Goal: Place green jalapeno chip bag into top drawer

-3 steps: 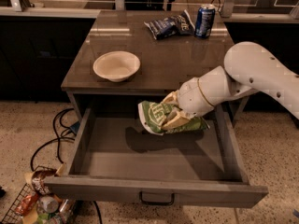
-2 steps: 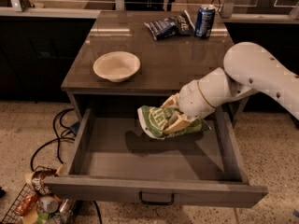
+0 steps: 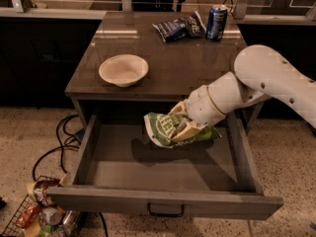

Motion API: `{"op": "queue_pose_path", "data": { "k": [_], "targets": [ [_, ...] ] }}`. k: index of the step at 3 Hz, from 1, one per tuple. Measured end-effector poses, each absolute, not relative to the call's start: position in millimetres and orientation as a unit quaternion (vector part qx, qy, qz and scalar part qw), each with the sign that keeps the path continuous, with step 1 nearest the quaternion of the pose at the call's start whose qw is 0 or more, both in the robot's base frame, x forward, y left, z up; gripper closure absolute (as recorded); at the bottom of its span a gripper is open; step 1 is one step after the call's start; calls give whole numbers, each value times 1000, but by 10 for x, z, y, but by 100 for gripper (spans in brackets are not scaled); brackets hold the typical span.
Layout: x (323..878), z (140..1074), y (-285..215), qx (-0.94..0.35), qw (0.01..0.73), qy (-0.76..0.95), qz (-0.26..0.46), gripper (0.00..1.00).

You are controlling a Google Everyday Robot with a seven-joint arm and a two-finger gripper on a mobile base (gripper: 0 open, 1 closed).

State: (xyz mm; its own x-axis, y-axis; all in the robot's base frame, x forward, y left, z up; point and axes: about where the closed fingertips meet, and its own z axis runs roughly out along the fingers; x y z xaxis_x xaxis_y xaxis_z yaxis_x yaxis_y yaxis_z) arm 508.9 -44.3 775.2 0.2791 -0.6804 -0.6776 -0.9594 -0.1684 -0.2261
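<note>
The green jalapeno chip bag (image 3: pixel 165 128) is a crinkly light-green bag with white lettering. My gripper (image 3: pixel 181 124) is opening and letting go of it inside the open top drawer (image 3: pixel 123 164), toward the back right, just above the drawer floor. The drawer is pulled fully out; its flat front has a small dark handle (image 3: pixel 165 211). My white arm (image 3: pixel 261 80) reaches in from the right over the drawer's right wall.
On the tabletop (image 3: pixel 170 65) stand a cream bowl (image 3: pixel 123 69), a dark blue chip bag (image 3: pixel 178 27) and a blue can (image 3: pixel 216 22). Black cables (image 3: pixel 61 142) and a wire basket of items (image 3: pixel 42 216) lie on the floor at left.
The gripper and the bag have stayed almost in place, shifting at most slightly down inside the drawer.
</note>
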Motion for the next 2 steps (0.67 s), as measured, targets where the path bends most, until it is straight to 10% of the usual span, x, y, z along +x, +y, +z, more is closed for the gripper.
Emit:
{"op": "queue_pose_path", "data": {
  "k": [2],
  "targets": [
    [5076,7734,-406,-734,319,557,221,4]
  ]
}}
